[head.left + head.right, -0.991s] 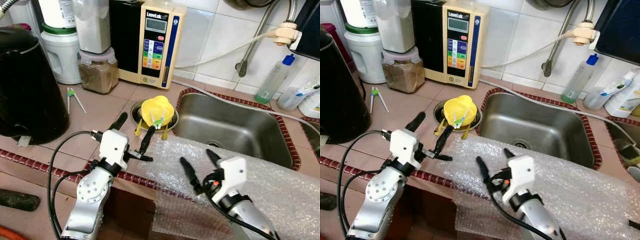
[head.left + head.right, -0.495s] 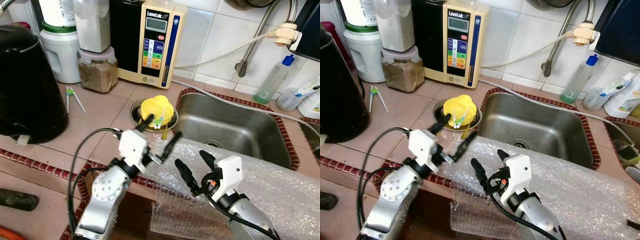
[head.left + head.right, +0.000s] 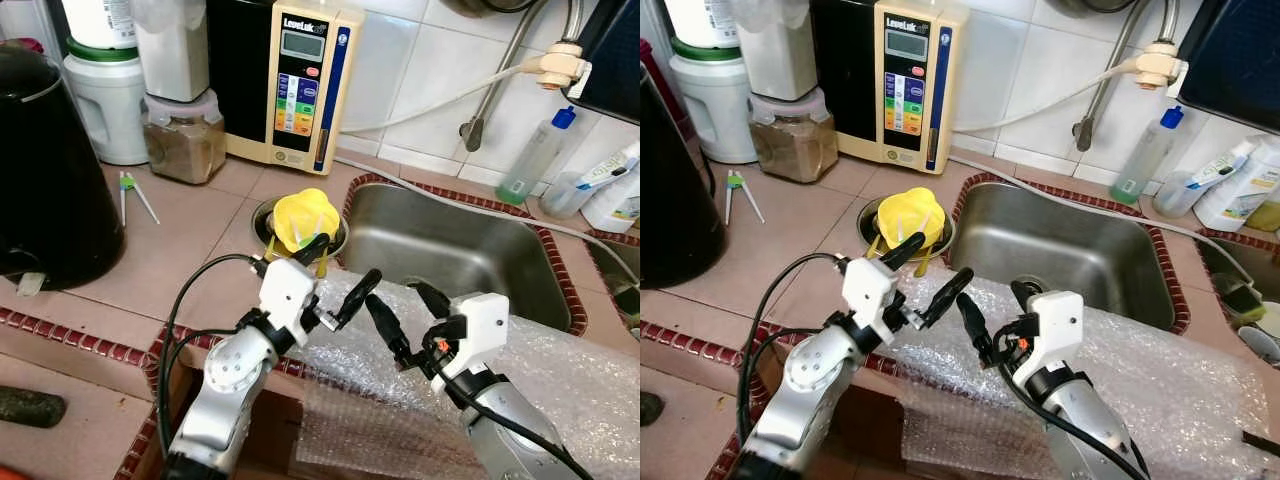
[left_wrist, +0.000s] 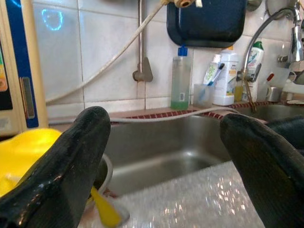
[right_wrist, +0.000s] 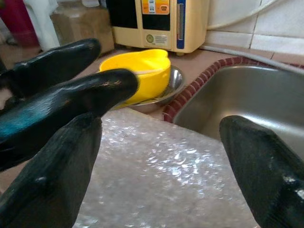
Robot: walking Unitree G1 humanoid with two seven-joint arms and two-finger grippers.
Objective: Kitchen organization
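Black-fingered left claw (image 3: 335,275) now nearer right claw (image 3: 408,315) over bubble wrap (image 3: 560,380), both spread wide.

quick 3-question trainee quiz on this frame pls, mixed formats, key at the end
1. True or false: the left pincer is shut on the yellow bowl.
2. What lies draped over the counter edge and the sink rim, under both pincers? A) a dish towel B) a sheet of bubble wrap C) a cutting board
3. Fill in: the yellow bowl sits in a ______ dish beside the sink.

Key
1. False: both the left pincer and the right pincer are open and hold nothing; the bowl lies just beyond the left fingertips.
2. B
3. Metal
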